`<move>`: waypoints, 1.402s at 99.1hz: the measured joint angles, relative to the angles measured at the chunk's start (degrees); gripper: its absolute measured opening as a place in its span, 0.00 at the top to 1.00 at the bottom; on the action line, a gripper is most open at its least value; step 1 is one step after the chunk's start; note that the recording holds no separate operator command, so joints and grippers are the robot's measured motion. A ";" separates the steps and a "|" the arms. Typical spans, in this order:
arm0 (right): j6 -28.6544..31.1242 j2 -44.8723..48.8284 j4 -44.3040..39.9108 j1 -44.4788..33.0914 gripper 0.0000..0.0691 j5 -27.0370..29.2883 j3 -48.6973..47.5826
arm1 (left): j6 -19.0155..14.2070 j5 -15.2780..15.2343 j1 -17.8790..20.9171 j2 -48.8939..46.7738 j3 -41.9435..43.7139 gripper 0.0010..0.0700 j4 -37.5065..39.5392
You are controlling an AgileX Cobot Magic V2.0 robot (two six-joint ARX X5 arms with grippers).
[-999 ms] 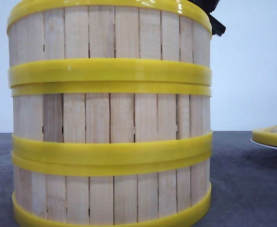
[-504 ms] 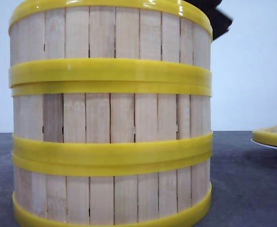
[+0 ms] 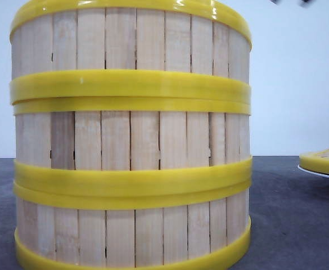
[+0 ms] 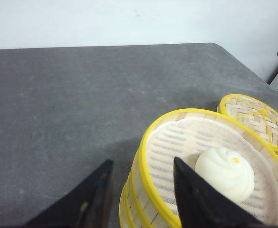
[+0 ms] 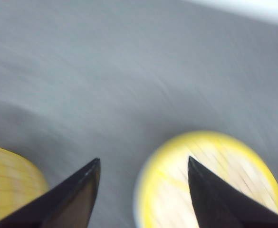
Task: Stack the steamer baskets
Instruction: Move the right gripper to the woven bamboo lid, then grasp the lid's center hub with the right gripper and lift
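Three steamer baskets [image 3: 130,135] stacked, filling left-centre of front view on grey bench [image 3: 293,225], dark arm risen almost out of view at upper right since 0.5 s ago, left hand [image 4: 141,194] apart astride top rim, right hand [image 5: 143,190] apart, blurred.

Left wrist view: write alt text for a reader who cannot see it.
A stack of steamer baskets with yellow rims stands on a grey table, the top one open and holding a white bun on a pale liner. The open left gripper straddles the stack's near rim, one finger inside and one outside. Beyond lies a woven yellow-rimmed lid.
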 joint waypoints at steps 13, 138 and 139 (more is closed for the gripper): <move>0.00 2.23 -2.25 -6.12 0.48 -0.04 -0.48 | 0.00 0.00 0.00 0.00 0.00 0.68 -0.02; 6.32 8.96 19.23 -19.91 0.53 -6.23 -25.66 | 0.02 0.00 0.00 0.02 0.00 0.68 0.39; 6.32 8.96 19.52 -19.91 0.53 -6.23 -25.66 | 0.02 0.00 0.00 0.02 0.00 0.68 0.39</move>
